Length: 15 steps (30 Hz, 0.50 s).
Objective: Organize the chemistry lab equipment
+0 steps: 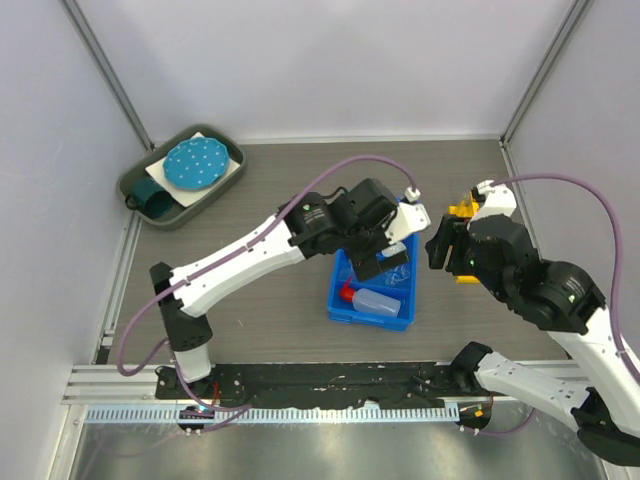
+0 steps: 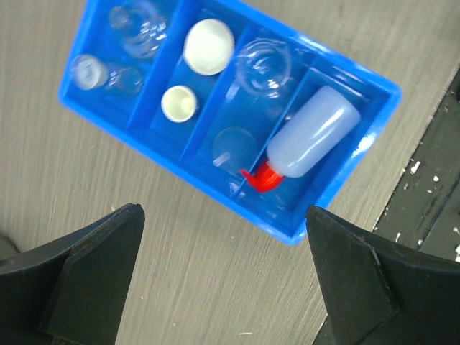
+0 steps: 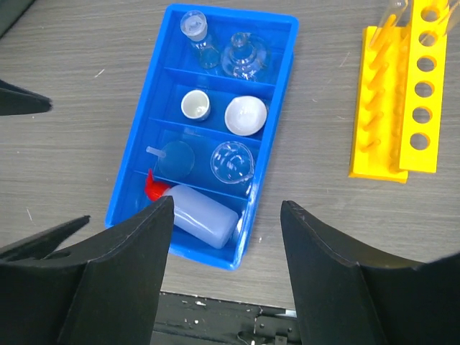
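Bottle (image 3: 201,214) lies in blue bin (image 3: 230,11); left end effector (image 2: 223,212) and right end effector (image 3: 226,205) hang released.

Top external: mounted high behind the near edge, looking down over the whole bench (image 1: 260,325). Left wrist: looks steeply down, close over the blue divided bin (image 2: 388,93). Right wrist: looks down from farther off, nearer the right edge; shares that bin, adds the yellow holed rack (image 3: 374,154).

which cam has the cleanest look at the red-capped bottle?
Left wrist: the red-capped bottle lies whole and unblocked in an end compartment of the blue bin. Right wrist has it partly covered by a finger of the right gripper. Top external shows it uncovered but small.
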Each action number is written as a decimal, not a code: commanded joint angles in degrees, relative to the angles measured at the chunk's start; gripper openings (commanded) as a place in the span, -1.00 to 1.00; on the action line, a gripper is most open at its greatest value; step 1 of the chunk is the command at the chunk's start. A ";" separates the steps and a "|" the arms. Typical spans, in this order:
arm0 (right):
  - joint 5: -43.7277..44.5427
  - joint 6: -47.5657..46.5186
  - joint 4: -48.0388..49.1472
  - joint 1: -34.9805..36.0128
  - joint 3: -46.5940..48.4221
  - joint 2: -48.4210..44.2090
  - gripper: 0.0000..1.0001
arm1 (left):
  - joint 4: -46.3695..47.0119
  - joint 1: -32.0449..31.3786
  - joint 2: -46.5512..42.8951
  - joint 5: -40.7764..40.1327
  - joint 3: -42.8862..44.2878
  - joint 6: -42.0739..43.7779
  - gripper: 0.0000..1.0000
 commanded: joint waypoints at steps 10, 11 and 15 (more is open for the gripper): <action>-1.01 -3.59 10.12 0.26 9.04 10.75 0.43 | 7.21 12.31 -18.41 -15.68 -21.57 -23.79 0.99; -1.10 -3.68 10.48 0.08 9.39 12.76 0.46 | 7.73 13.54 -19.55 -17.68 -23.00 -24.77 1.00; -2.07 -4.82 12.77 0.17 9.39 17.94 0.52 | 8.97 16.97 -25.96 -20.86 -28.89 -30.48 0.99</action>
